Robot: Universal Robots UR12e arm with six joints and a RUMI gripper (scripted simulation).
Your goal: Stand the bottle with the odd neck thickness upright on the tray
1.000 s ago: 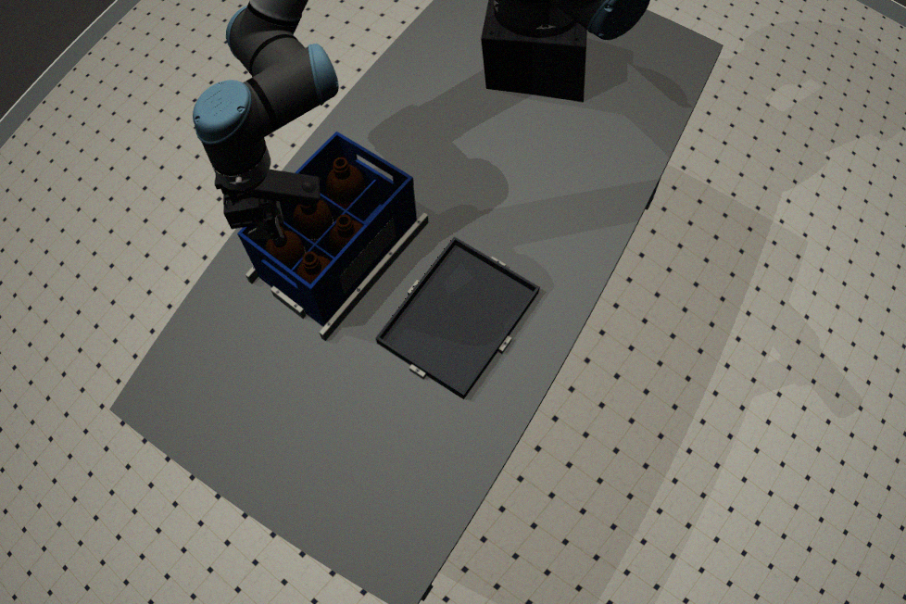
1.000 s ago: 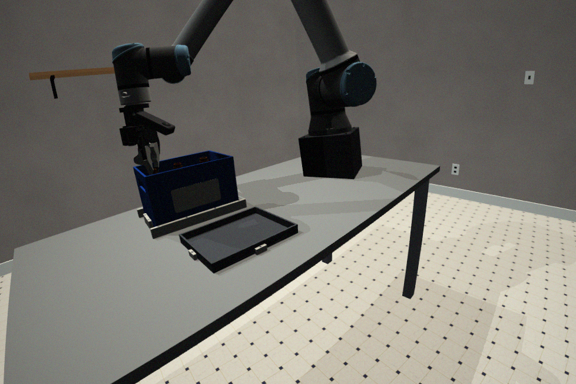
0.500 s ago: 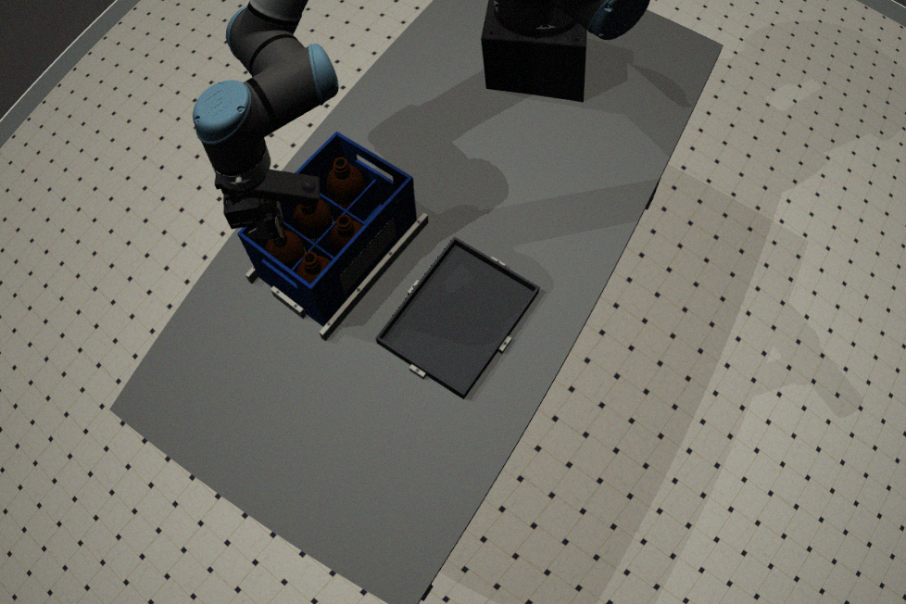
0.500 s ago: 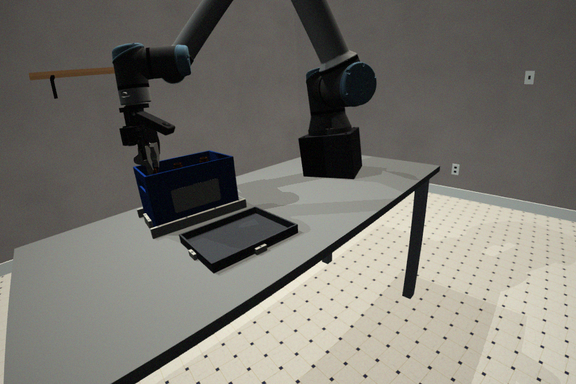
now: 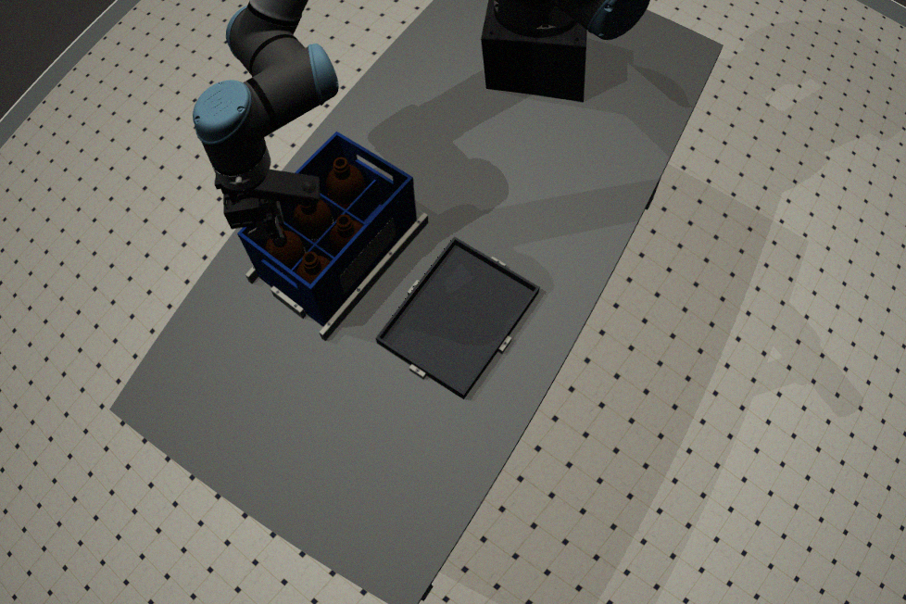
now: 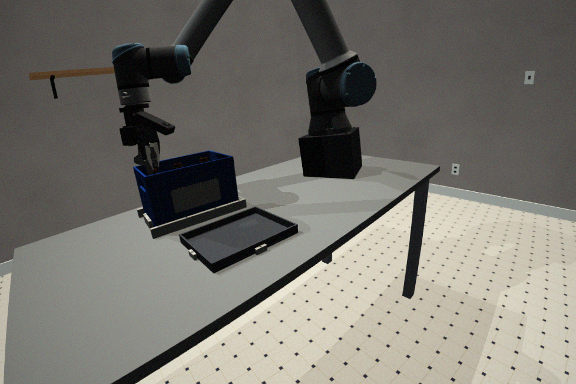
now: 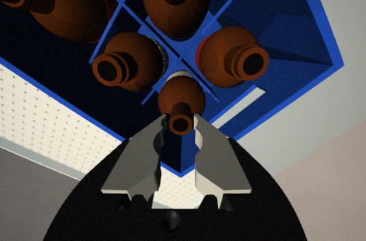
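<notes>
Claw (image 5: 277, 232) (image 6: 153, 168) (image 7: 180, 114) grips one bottle (image 5: 282, 248) (image 6: 155, 170) (image 7: 181, 92) by its neck, near the edges of one crate (image 5: 276, 260) (image 6: 227, 181) (image 7: 286, 103). Four other bottles (image 5: 344, 229) (image 6: 176, 165) (image 7: 227, 55) stand nearby; one tray (image 5: 461, 313) (image 6: 239, 235), with open room, lies beyond the crate from the claw.

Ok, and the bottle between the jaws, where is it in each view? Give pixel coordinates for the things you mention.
Top: the bottle (image 5: 283, 249) (image 6: 155, 170) (image 7: 181, 94) is left of centre, in the crate's leftmost corner, partly covered by the jaws.
Exterior: left of centre, just a bit of neck at the crate's left end.
Wrist: at the centre, neck between the jaws.
Shared landmark: the blue crate (image 5: 324, 302) (image 6: 155, 205) (image 7: 327, 33).
</notes>
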